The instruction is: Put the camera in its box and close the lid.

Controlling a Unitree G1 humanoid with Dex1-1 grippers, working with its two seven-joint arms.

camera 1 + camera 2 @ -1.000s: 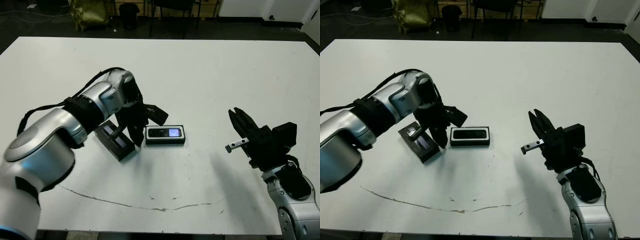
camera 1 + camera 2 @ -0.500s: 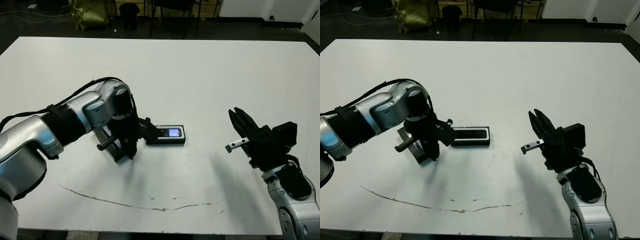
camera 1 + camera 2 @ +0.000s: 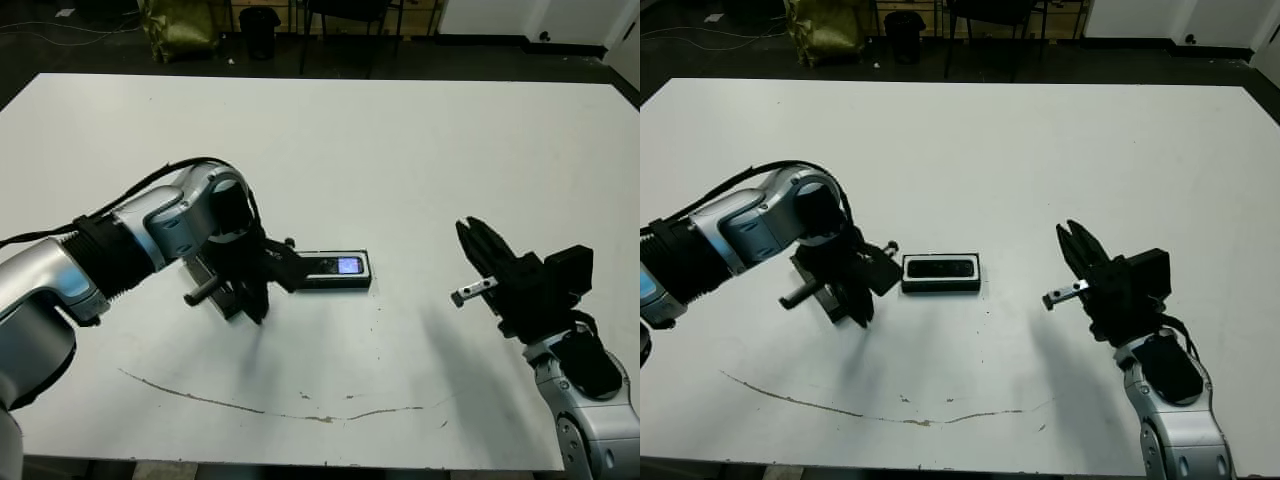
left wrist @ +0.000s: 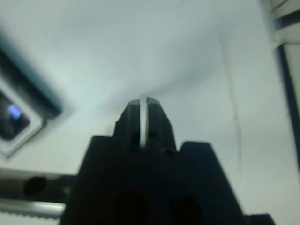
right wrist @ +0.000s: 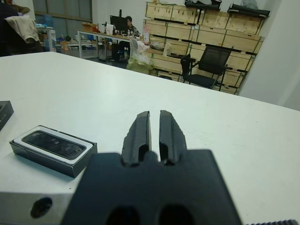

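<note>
The camera (image 3: pixel 336 266) lies inside the open box (image 3: pixel 362 281), a white-lined black tray at mid-table; its bluish patch faces up. Just left of the box, the lid (image 3: pixel 808 270) lies flat, mostly covered by my left gripper (image 3: pixel 255 310). That gripper points down at the table by the lid's near end, and the left wrist view shows its fingers (image 4: pixel 135 110) shut with nothing between them. Well to the right of the box, my right gripper (image 3: pixel 467 228) hovers shut and empty. In the right wrist view the box (image 5: pixel 28 149) and camera (image 5: pixel 49 140) sit to the left of it.
A thin brownish line (image 3: pixel 300 410) runs across the table's near side. Chairs and a bag (image 3: pixel 180 25) stand on the floor beyond the far edge. In the right wrist view, wooden crates (image 5: pixel 187 18) and a person at a desk (image 5: pixel 127 22) are far behind.
My left gripper has swung from beside the box's left end toward the near side, over the lid, which seems nudged slightly left. The right arm has not moved.
</note>
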